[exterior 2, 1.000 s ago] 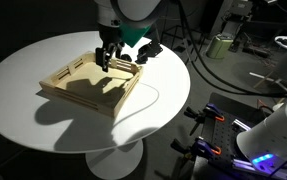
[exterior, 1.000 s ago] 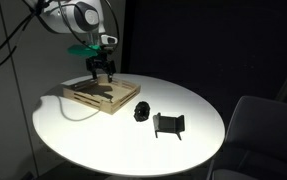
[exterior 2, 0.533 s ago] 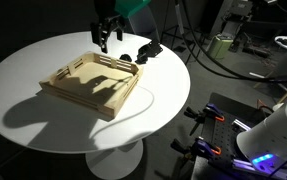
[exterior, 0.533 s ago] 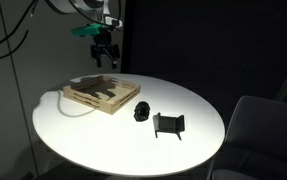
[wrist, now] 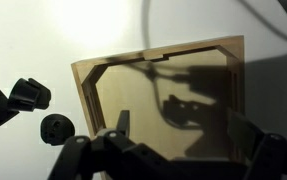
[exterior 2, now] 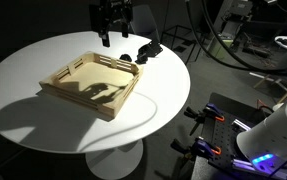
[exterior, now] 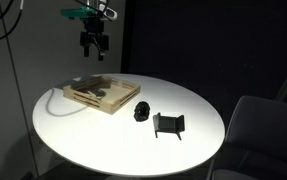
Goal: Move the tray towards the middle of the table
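Up went my gripper (exterior: 94,45) since a second ago: back then it was down at the tray (exterior: 101,96), and now it hangs high above it. Its two fingers are spread wide and they hold nothing. The tray has stayed where it was. It lies flat on the white table (exterior: 193,110), well below the gripper and close to the table's edge. In the wrist view the tray (wrist: 163,95) is right under the fingers, and their dark shadow falls inside it. A small round black thing (wrist: 56,127) and a small black stand (wrist: 28,95) sit on the table off to one side of the gripper, near the tray but not touching it.
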`<move>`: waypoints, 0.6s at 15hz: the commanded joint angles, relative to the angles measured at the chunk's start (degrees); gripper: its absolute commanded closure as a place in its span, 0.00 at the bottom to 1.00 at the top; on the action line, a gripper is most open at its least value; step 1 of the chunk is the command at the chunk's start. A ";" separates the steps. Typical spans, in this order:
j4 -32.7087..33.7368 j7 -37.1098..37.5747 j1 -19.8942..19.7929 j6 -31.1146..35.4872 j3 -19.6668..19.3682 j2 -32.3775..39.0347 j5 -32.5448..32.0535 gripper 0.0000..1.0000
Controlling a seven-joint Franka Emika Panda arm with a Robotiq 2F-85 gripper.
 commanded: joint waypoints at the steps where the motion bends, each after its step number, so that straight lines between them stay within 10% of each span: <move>1: -2.56 0.52 -0.65 -2.92 0.18 -4.79 -1.14 0.00; 9: -10.30 -1.64 -2.55 -3.16 -0.18 -13.17 -5.90 0.00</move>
